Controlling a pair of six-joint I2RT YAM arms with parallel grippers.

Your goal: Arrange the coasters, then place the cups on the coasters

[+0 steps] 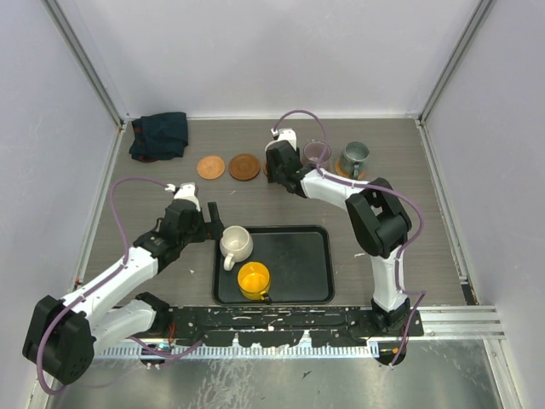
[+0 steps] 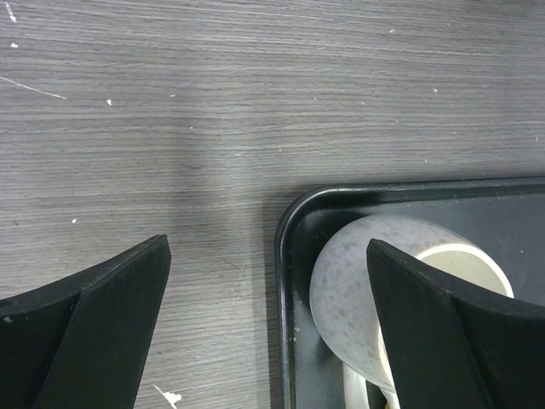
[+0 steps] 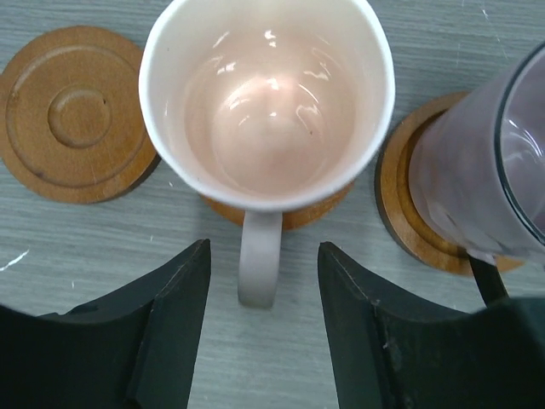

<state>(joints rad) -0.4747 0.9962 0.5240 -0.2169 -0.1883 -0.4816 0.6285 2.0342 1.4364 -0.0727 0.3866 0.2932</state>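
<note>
right gripper (image 3: 264, 256): released. Jaws are seen spread on either side of the handle of the pink cup (image 3: 268, 102), with a gap on each side and no contact.
pink cup: upright and empty, in the upper centre of the right wrist view, handle pointed to the bottom of the frame. It is seated on a coaster under pink cup (image 3: 317, 207), of which only an edge shows. In the top view it is hidden under the right gripper (image 1: 277, 162).
mauve cup (image 3: 485, 170): at the right edge of the right wrist view, set on its own coaster under mauve cup (image 3: 402, 204), just beside the pink cup.
grey-green cup (image 1: 354, 156): upper right of centre in the top view, next to the mauve cup (image 1: 316, 153). A brown rim is seen beneath it.
bare coasters: one (image 1: 211, 167) and another (image 1: 244, 167) lie side by side, left of the right gripper. The nearer one is seen at the upper left of the right wrist view (image 3: 77, 115).
left gripper (image 2: 268, 247): released, jaws fully spread and nothing held. It is placed over the upper left corner of the tray (image 2: 281, 256), with one finger over the cream cup (image 2: 349, 281).
cream cup (image 1: 236, 244): at the upper left corner of the tray (image 1: 306, 264), seen tilted.
yellow cup (image 1: 254, 279): inside the tray, lower left part, just below the cream cup.
cloth (image 1: 160, 135): dark teal, bunched at the upper left of the table.
</note>
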